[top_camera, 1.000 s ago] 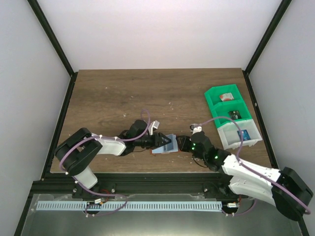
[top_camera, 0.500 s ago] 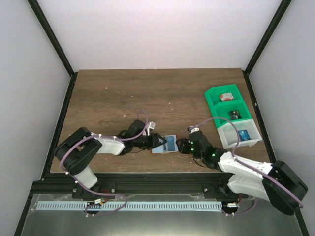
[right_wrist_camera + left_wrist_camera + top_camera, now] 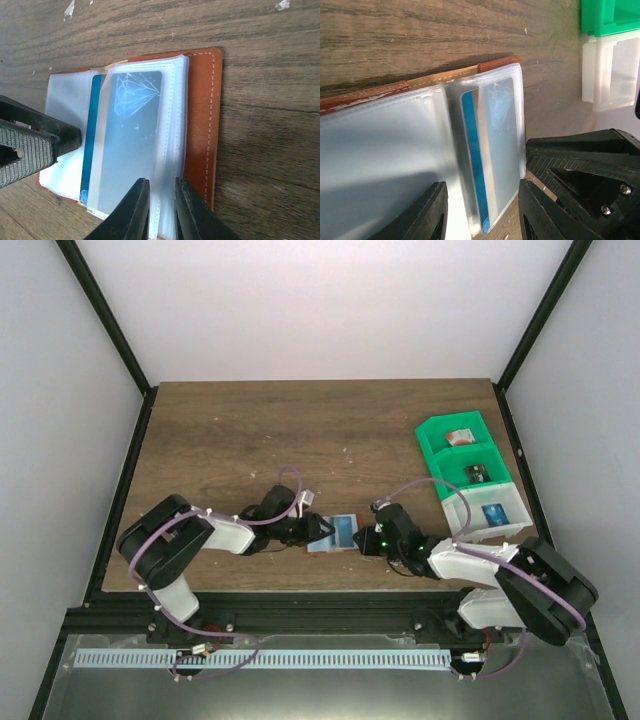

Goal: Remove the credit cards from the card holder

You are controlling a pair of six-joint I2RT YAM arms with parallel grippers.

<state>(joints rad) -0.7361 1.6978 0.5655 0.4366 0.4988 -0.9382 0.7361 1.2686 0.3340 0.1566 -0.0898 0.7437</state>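
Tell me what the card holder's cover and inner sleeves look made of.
The card holder's cover looks like matte reddish-brown leather, going by the pale stitching along its edge. The inner sleeves seem glossy clear plastic: the blue card shows through them.

A table [image 3: 300, 420] with a dark brown wood-grain top is seen from above, dotted with a few white specks [image 3: 345, 451]. It is enclosed by 3 plain white walls: 1 at the back [image 3: 320, 310], 1 at the left [image 3: 50, 440] and 1 at the right [image 3: 590, 390]. 2 black frame struts [image 3: 105, 315] are set along the corners. A slotted grey rail [image 3: 260, 658] is mounted below the near edge. The light is even and diffuse.
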